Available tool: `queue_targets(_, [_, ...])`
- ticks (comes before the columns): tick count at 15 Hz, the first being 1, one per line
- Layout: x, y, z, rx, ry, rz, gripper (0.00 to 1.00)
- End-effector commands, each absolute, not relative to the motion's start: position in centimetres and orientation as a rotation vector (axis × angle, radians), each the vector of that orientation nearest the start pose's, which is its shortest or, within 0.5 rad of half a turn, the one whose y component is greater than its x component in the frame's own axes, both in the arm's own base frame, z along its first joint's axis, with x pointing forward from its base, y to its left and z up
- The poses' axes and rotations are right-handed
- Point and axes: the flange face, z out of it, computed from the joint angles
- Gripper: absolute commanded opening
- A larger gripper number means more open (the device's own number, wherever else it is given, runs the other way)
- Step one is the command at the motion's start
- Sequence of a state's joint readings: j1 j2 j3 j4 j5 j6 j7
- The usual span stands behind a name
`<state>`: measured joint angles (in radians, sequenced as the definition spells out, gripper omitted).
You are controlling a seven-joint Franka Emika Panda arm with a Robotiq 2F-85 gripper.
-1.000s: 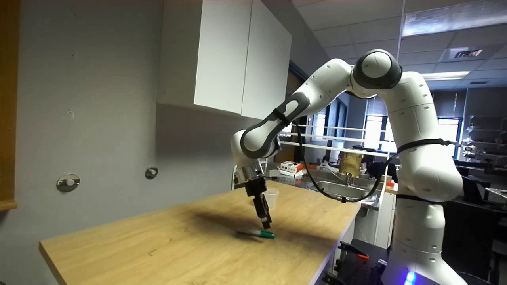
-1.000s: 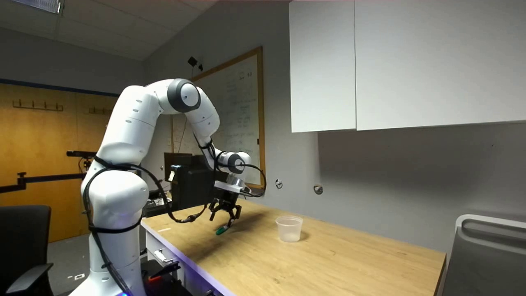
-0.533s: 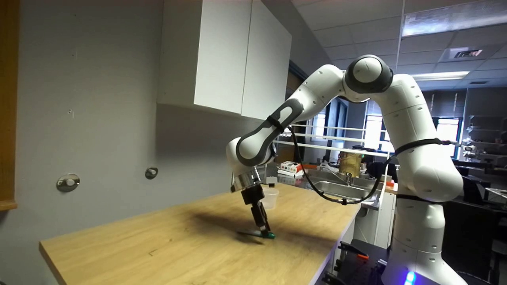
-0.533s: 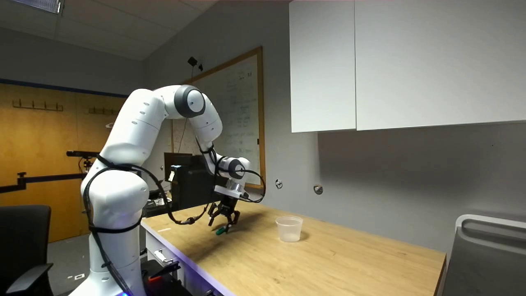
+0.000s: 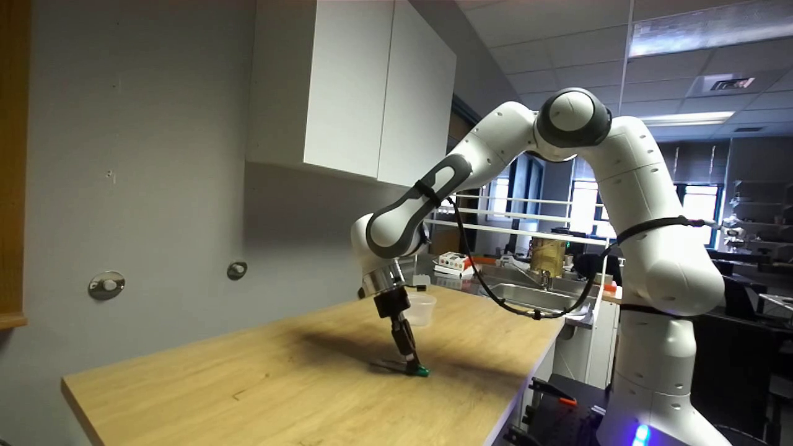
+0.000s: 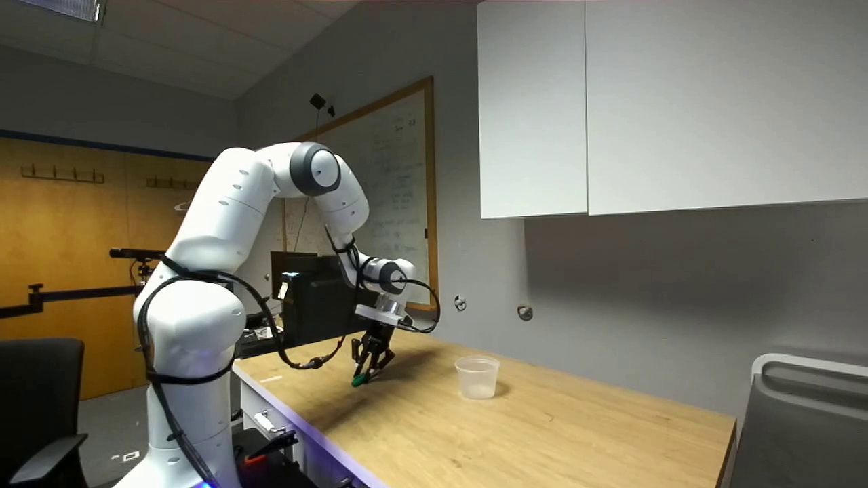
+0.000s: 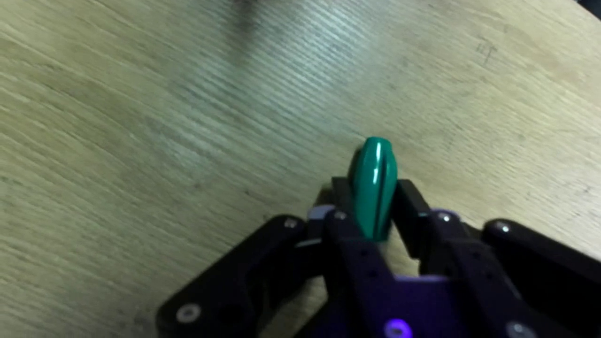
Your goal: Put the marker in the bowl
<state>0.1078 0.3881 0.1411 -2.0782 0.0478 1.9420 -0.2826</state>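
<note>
The green-capped marker (image 7: 377, 162) lies low at the wooden tabletop, its cap between my fingertips in the wrist view. Both fingers of my gripper (image 7: 375, 190) are closing on the cap's sides, but the jaws are not yet shut on it. An exterior view shows the grey barrel of the marker (image 5: 387, 365) stretching away left from the gripper (image 5: 414, 364). Whether it is clear of the surface I cannot tell. A whitish translucent bowl (image 6: 477, 377), shaped like a cup, stands upright apart from the gripper (image 6: 363, 375). The arm partly overlaps the bowl (image 5: 422, 310) in an exterior view.
Bowl and marker share a wooden table (image 6: 576, 434) against a grey wall. A white cabinet (image 5: 353, 93) hangs above it. Beyond the table's far end is a sink (image 5: 526, 297). A dark box-like object (image 6: 325, 301) stands behind the arm, whose black cable (image 6: 312, 362) loops near the table.
My gripper has come down to the table and its fingers are closing from wide apart onto the marker's cap. The cap has shifted slightly. The bowl has stayed put.
</note>
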Motion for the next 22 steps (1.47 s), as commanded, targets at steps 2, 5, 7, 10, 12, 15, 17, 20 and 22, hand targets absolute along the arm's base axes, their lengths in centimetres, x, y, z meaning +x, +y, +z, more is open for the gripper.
queue_targets(2, [51.8,13.4,21.2,-2.843,-0.714,0.793,0.08])
queue_targets(5, [52.1,13.3,21.3,-2.849,-0.714,0.786,0.09])
queue_targets(7, [52.4,13.2,21.8,-2.856,-0.705,0.771,0.09])
queue_targets(10, [52.8,12.9,24.1,-2.878,-0.682,0.719,0.09])
queue_targets(12, [53.0,12.5,26.7,-2.907,-0.668,0.656,0.09])
queue_targets(15, [52.6,11.5,32.0,-2.963,-0.608,0.530,0.09])
queue_targets(17, [52.0,10.1,36.2,-3.018,-0.536,0.398,0.09])
queue_targets(20, [51.1,6.7,42.7,-3.071,-0.386,0.196,0.09])
queue_targets(22, [50.5,3.3,46.0,-3.103,-0.281,0.101,0.09])
